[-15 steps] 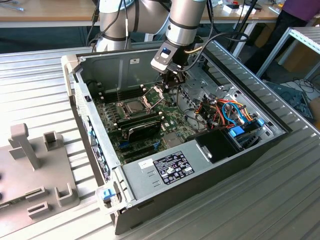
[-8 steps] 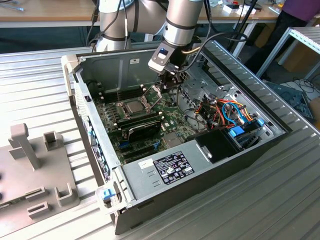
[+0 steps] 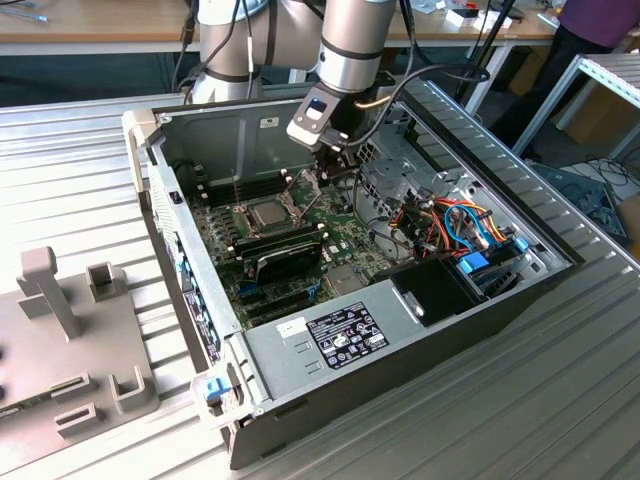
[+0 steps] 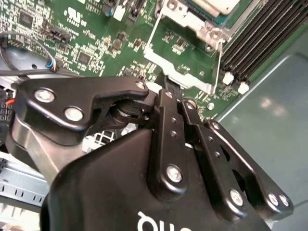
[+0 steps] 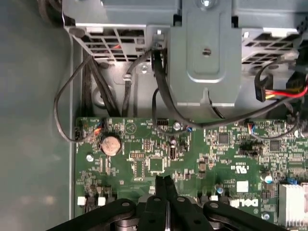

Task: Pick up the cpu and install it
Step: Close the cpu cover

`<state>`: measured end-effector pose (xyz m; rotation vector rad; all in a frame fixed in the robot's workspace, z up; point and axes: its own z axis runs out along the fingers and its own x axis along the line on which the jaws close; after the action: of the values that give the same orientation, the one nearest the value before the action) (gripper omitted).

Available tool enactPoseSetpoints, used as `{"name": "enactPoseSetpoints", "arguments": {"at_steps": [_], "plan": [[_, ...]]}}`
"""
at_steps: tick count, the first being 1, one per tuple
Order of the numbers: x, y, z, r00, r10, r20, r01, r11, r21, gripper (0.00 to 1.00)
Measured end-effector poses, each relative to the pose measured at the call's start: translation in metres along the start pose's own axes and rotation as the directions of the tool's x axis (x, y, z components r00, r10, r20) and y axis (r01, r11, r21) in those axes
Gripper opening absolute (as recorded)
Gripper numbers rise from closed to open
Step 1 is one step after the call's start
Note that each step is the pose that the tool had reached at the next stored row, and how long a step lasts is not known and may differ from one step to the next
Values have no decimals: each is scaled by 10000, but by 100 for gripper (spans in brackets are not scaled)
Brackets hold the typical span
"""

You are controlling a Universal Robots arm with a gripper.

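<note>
The cpu, a small square chip with a silvery top, lies in the socket on the green motherboard inside the open computer case. In the second wrist view a corner of the cpu sits beyond the socket's metal frame. My gripper hangs just to the exterior view's right of the socket, close above the board. In the first wrist view my gripper has its two black fingers pressed together with nothing visible between them. In the second wrist view my gripper points at the frame's edge.
Memory slots run beside the socket. A black oblong module lies in front of it. Cables and a metal drive cage stand past the board's edge. Case walls ring the work area. A grey fixture stands outside.
</note>
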<state>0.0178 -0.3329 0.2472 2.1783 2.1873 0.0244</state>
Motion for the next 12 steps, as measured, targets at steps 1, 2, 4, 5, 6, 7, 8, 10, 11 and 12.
{"name": "enactPoseSetpoints", "arguments": {"at_steps": [1,2,4,5,6,7,8,10,11,12], "plan": [[1,-30,-1,10000,2,-1,-2,10000,-53,11],[1,-57,-2,10000,5,-1,-5,10000,-100,11],[2,-135,-7,10000,9,1,-9,9997,-232,11],[3,-161,-8,10000,9,0,-9,9996,-276,11],[3,-203,-10,10000,11,1,-11,9994,-342,11],[4,-227,-12,10000,12,1,-12,9993,-376,11],[4,-252,-13,10000,12,2,-12,9991,-415,11],[4,-305,-16,10000,16,3,-16,9988,-491,11],[5,-315,-16,10000,17,2,-17,9987,-503,11],[5,-315,-16,10000,16,1,-16,9987,-503,11]]}}
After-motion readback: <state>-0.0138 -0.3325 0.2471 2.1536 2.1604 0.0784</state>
